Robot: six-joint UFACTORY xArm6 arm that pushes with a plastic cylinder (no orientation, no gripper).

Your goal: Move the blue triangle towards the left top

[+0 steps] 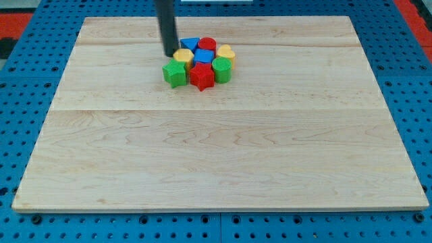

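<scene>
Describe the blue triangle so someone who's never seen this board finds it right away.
On the wooden board, find the block cluster near the top centre. The blue triangle sits at its upper left edge, beside the red cylinder. The other blue block is squarer, mid-cluster.
</scene>
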